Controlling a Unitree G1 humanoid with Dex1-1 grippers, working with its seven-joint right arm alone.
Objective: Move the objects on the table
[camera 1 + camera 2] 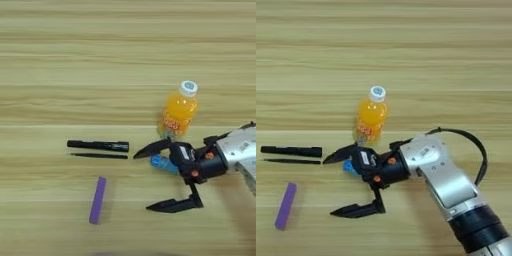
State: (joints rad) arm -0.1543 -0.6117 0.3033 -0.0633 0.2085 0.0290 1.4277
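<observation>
Right gripper (pixel 152 177) sat low over the worktop (pixel 50 60), fingers spread wide, nothing pinched. The blue glue stick (pixel 161 163) lay just under the upper finger, near the gripper body, probably the grasp target given how the fingers bracketed that spot. The orange juice bottle (pixel 370 120) stood just behind, near the upper finger, contact unclear. The black marker (pixel 98 145) and thin black stick (pixel 99 156) lay parallel to the left, purple bar (pixel 98 200) in front of them, only the bar well apart from the gripper. Right eye view showed the whole silver forearm (pixel 443 180) and its cable; left eye view cut the arm at the edge.
</observation>
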